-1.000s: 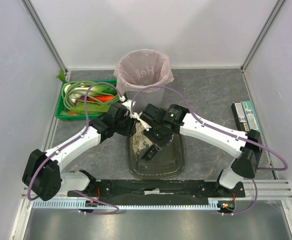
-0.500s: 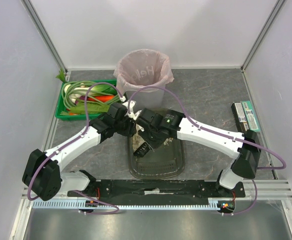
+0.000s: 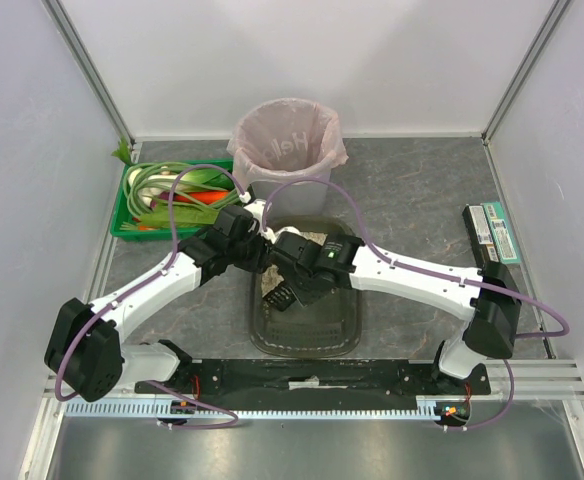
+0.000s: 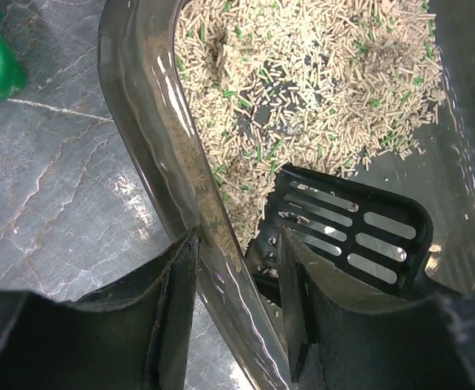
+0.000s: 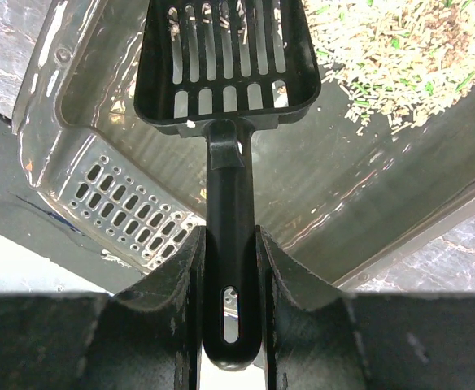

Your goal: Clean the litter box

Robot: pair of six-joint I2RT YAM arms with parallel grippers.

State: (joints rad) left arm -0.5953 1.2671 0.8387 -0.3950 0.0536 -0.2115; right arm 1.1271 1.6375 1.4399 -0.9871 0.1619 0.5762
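A grey marbled table [image 3: 422, 200] carries the litter box [image 3: 307, 335] just ahead of the arm bases, and the bin's pink bag [image 3: 287, 140] reads "Hel". Left wrist: the left gripper [image 4: 237, 268] is open astride the box's side wall, litter [image 4: 302, 73] heaped inside. Right wrist: the right gripper [image 5: 229, 244] clamps the empty scoop [image 5: 224, 130], so sifting looks unfinished.
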